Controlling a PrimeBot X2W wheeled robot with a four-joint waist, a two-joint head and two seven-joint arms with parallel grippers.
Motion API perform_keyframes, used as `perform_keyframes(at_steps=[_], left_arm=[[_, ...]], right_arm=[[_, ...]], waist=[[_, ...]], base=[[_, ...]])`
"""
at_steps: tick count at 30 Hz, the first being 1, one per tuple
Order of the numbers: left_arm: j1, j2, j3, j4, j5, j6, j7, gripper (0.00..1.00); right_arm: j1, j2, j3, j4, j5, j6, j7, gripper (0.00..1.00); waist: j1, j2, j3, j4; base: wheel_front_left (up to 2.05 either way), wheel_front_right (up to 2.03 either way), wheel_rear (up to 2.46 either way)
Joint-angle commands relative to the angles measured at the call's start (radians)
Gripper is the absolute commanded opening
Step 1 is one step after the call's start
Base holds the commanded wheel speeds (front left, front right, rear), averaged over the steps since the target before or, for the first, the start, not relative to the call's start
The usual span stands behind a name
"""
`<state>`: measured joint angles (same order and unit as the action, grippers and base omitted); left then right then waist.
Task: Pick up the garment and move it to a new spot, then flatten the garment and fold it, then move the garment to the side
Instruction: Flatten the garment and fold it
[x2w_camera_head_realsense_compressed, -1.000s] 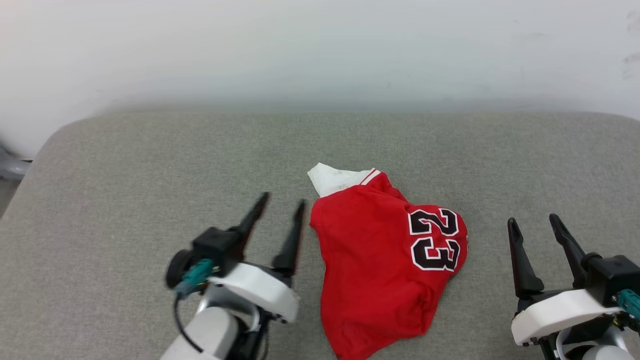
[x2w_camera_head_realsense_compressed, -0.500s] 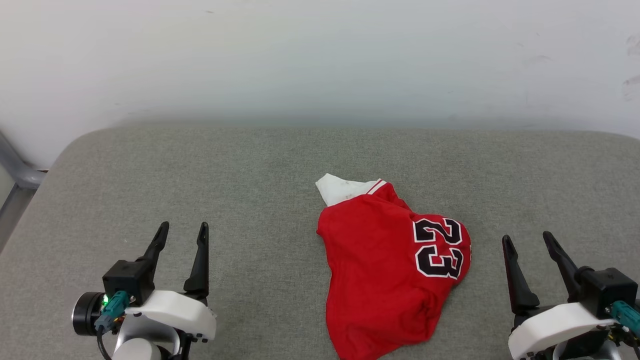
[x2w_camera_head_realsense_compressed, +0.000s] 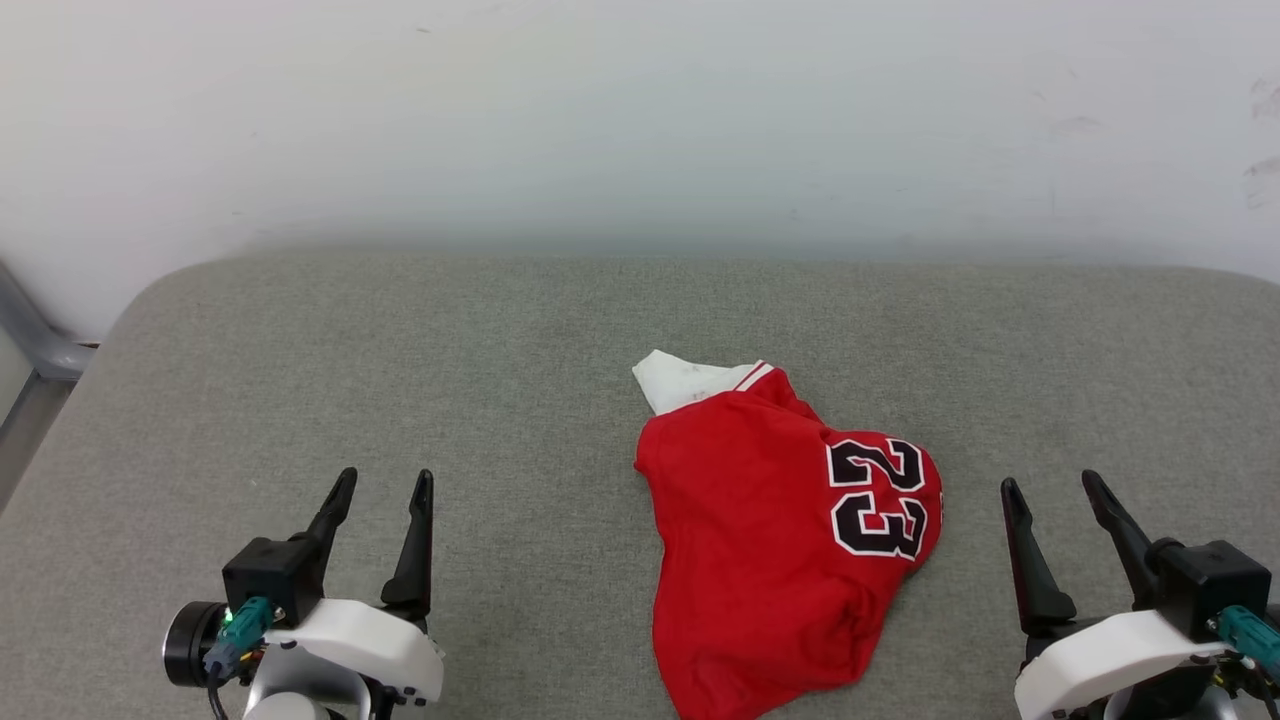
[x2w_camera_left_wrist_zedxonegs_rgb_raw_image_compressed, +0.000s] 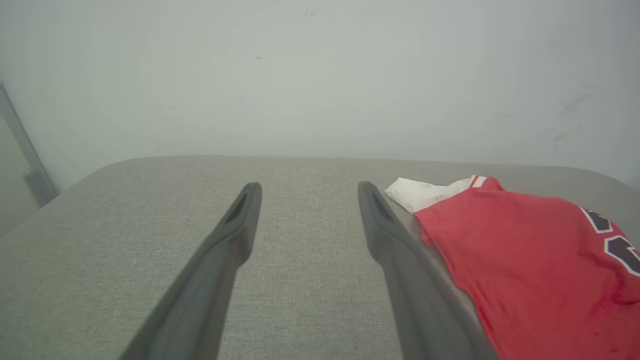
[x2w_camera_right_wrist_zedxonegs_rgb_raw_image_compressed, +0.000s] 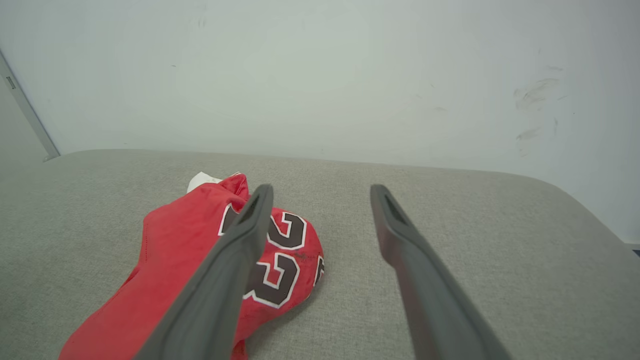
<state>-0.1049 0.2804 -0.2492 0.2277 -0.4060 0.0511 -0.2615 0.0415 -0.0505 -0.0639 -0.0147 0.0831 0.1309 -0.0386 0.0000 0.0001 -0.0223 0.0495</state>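
The red garment (x2w_camera_head_realsense_compressed: 770, 530) bears a black, white-edged "23"; other lettering seemingly unreadable.

crumpled red "23" garment (x2w_camera_head_realsense_compressed: 770, 540) lies bunched.

Head view high, angled down on grey cushion (x2w_camera_head_realsense_compressed: 500, 330), white wall (x2w_camera_head_realsense_compressed: 640, 120) across frame top, both wrist views low, close to cushion, facing that wall, all three share the garment (x2w_camera_head_realsense_compressed: 780, 540).
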Motion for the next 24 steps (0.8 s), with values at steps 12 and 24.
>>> perform_keyframes(at_steps=[12,24], left_arm=[[-0.204,-0.028,-0.093,0.068,0.024,-0.08,0.091,1.0],[-0.476,-0.075,-0.223,0.268,-0.083,-0.174,0.451,1.0]], right_arm=[[-0.029,0.0,0.008,-0.024,-0.005,0.0,0.012,1.0],[-0.099,0.0,0.024,-0.025,-0.003,0.0,-0.003,1.0]], waist=[[0.0,-0.0001,0.068,-0.017],[0.0,-0.0001,0.227,-0.096]], base=[[0.0,0.0,0.0],[0.0,0.0,0.0]])
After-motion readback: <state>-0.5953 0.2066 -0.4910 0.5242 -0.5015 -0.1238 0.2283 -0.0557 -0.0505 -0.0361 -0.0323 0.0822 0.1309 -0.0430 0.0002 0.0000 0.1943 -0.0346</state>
